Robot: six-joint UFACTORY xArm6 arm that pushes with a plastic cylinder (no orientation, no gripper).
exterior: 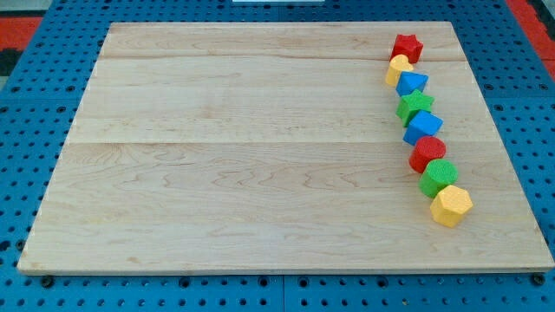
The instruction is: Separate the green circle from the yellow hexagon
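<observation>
Green circle point(440, 176) sits nr view's bottom-right of worktop point(225, 165), touching yellow hexagon point(451, 205) just below it & red circle point(427, 153) above; my tip not visible; claw state can't tell.

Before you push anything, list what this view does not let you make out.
- My tip: not in the camera view at all, so its place relative to the blocks cannot be told.
- Green circle and yellow hexagon: they look pressed together, but the view cannot confirm contact or a thin gap.
- Small yellow block near the view's top: partly covered by the blue block, lower part not fully visible.
- Wooden board: its bottom corners are rounded and dim.
</observation>
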